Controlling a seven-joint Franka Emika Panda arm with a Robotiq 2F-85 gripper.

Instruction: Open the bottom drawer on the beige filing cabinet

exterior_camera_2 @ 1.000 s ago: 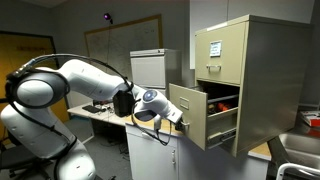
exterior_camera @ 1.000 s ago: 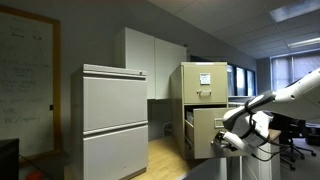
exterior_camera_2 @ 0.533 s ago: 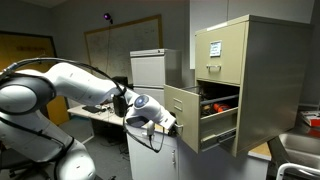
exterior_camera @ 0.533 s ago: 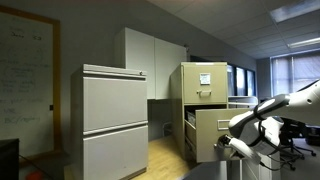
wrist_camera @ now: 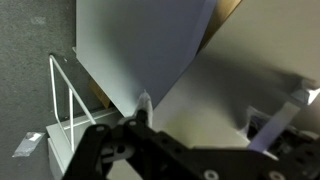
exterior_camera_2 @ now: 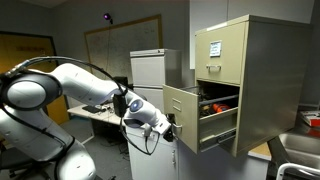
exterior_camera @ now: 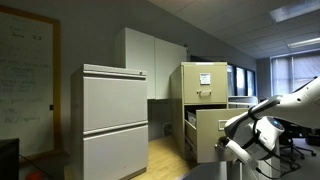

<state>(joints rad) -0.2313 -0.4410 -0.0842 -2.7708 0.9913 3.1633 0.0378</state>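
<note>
The beige filing cabinet (exterior_camera: 206, 82) (exterior_camera_2: 255, 70) shows in both exterior views. Its bottom drawer (exterior_camera: 208, 135) (exterior_camera_2: 181, 113) stands pulled well out, with dark and red contents inside. My gripper (exterior_camera_2: 170, 128) (exterior_camera: 236, 150) hovers just in front of the drawer front, at its lower part. In the wrist view the pale drawer front (wrist_camera: 230, 70) fills only part of the picture, and my gripper (wrist_camera: 215, 110) is open, one fingertip (wrist_camera: 145, 104) at the left and the other at the right, with nothing between them. The handle is hidden.
A wider pale grey cabinet (exterior_camera: 114, 120) stands beside a tall white cupboard (exterior_camera: 150, 58). A desk and a white cabinet (exterior_camera_2: 148, 66) lie behind the arm. A metal sink (exterior_camera_2: 300, 152) sits at the lower right. A white wire frame (wrist_camera: 68, 100) stands below the drawer.
The drawer slid further out as the arm drew back. The gripper then opened, let go of the drawer front and dropped slightly.
</note>
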